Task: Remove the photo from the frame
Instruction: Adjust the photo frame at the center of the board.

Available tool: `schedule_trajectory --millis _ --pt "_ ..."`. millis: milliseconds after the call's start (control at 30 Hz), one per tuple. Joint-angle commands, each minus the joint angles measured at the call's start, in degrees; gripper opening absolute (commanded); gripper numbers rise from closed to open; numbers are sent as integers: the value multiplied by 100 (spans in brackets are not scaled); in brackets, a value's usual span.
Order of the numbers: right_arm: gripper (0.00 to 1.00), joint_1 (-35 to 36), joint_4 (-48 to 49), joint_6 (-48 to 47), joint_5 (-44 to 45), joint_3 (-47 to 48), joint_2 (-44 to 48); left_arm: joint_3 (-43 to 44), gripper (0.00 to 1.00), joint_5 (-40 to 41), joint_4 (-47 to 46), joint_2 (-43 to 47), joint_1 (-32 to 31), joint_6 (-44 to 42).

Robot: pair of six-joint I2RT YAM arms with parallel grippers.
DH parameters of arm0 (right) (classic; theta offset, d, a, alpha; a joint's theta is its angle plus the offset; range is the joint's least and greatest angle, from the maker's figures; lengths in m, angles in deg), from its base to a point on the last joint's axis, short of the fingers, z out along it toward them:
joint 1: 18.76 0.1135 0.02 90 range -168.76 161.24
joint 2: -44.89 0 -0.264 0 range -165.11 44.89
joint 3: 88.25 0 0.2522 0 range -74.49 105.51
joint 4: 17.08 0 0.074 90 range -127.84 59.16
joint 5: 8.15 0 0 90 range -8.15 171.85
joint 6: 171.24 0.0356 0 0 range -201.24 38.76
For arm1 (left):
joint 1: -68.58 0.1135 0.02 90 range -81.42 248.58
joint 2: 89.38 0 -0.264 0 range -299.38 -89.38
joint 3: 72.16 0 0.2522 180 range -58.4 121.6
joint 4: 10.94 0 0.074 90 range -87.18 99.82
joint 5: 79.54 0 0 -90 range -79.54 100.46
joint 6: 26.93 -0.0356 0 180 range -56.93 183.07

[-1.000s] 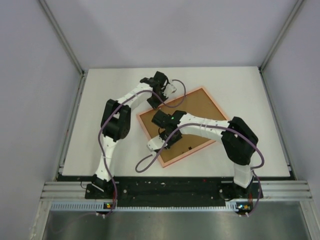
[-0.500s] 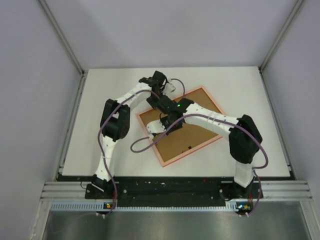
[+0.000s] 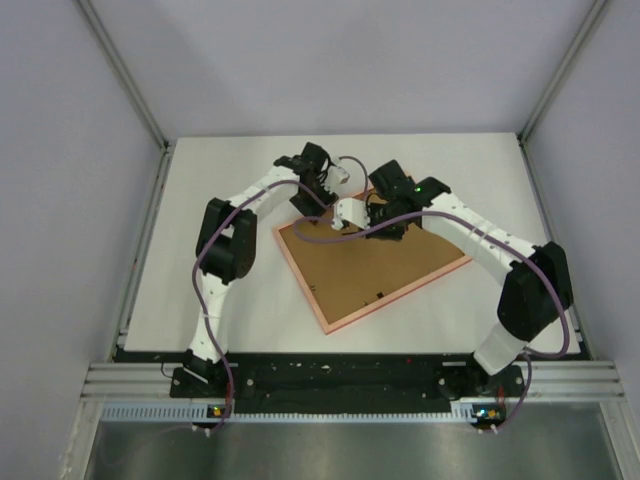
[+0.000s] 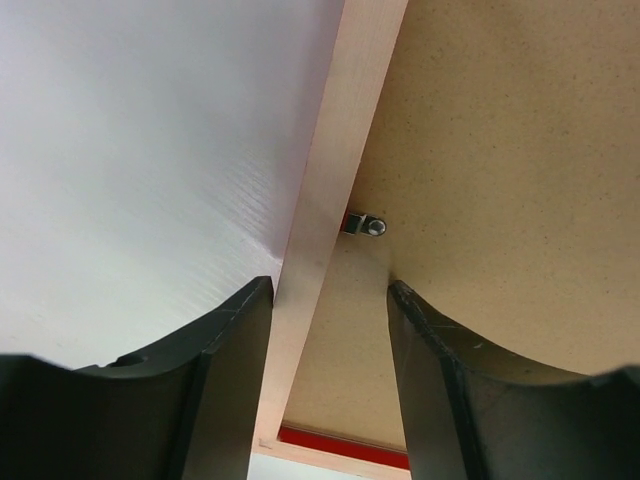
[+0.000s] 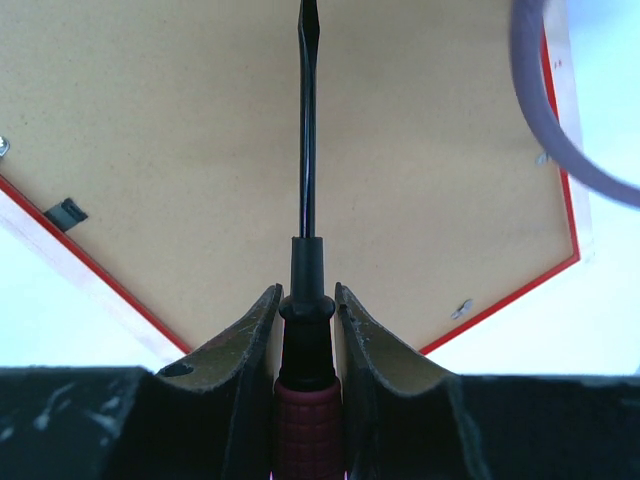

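The frame (image 3: pixel 370 270) lies face down on the white table, its brown back (image 5: pixel 180 120) up, with a pale rim (image 4: pixel 330 180) and a red edge (image 4: pixel 340 445). The photo is hidden under the back. My left gripper (image 3: pixel 305 197) is at the frame's far left corner, open, with its fingers astride the rim (image 4: pixel 328 290) next to a small metal clip (image 4: pixel 365 226). My right gripper (image 3: pixel 340 218) hovers over the far part of the frame, shut (image 5: pixel 307 292) on a screwdriver (image 5: pixel 305 130) with a dark red handle. The blade points out over the back.
More small metal clips (image 5: pixel 462 308) and a black hanger (image 5: pixel 65 212) sit along the back's edges. A purple cable (image 5: pixel 560 150) loops over the frame's far left part. Grey walls enclose the table (image 3: pixel 200 300) on three sides.
My right arm has swung from the frame's near left part across to its far side, carrying the screwdriver. The left arm has stayed at the far left corner.
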Motion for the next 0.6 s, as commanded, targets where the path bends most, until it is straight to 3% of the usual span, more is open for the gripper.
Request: schedule_trajectory --millis 0,300,567 --pt "0 -451 247 308 -424 -98 518 -99 57 -234 -95 418 -13 109" --pt "0 -1172 1064 606 -73 -556 483 -301 59 -295 -209 690 31 126" --pt "0 -1787 1266 1405 -231 138 -167 -434 57 -77 -411 787 92 275"
